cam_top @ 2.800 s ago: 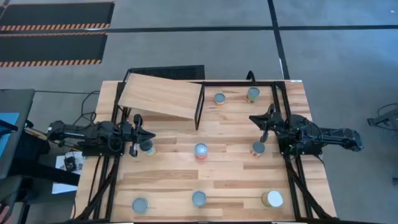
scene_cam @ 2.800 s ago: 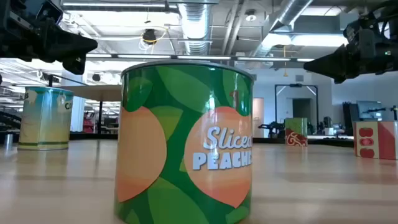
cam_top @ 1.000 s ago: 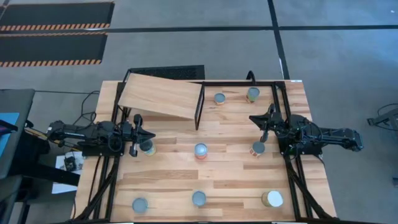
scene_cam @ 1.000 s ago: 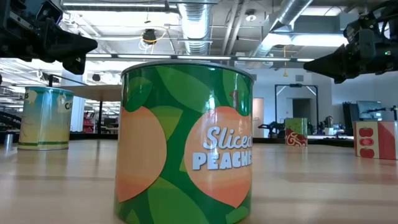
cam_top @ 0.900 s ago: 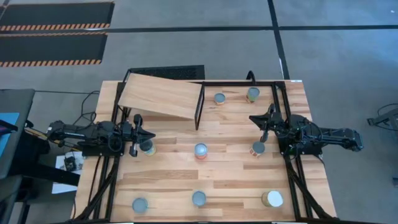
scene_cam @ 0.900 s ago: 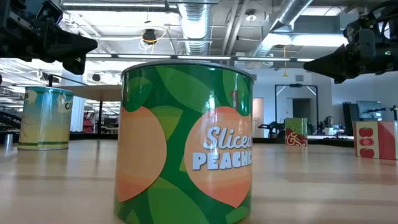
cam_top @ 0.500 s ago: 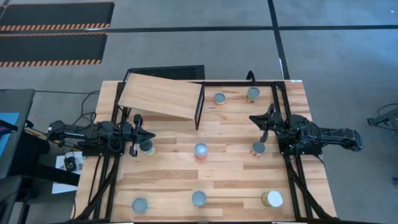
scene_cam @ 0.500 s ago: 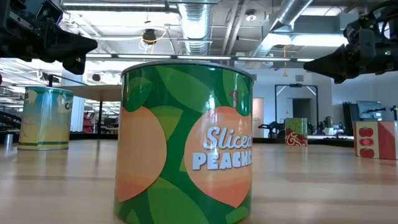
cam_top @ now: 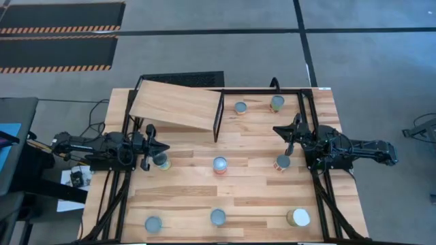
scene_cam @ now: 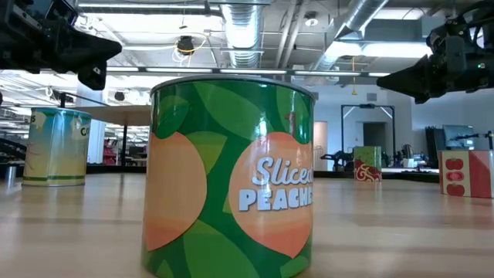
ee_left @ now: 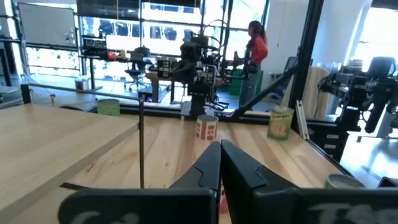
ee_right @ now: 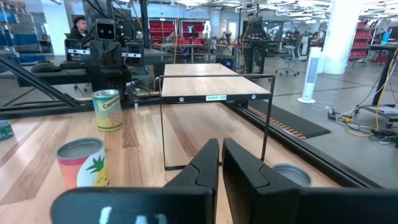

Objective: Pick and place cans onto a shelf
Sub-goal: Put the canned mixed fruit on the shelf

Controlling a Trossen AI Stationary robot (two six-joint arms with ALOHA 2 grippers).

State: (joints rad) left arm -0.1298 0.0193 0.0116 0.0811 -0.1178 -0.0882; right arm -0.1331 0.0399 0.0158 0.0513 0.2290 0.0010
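No cans on the shelf yet

My left pincer is closed, my right pincer is slightly open, and both hold nothing. The sloping light-wood shelf is bare. All the small round tin cans sit on the wooden worktop.

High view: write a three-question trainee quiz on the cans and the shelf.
1. True or false: a can stands on the shelf.
2. How many cans stand on the tabletop? A) six B) eight C) ten
3. Fill in: the cream-topped can stands at the table's ____ side, reckoned by the robot's own arms.

Key: 1 false, the shelf is bare; 2 B; 3 right.
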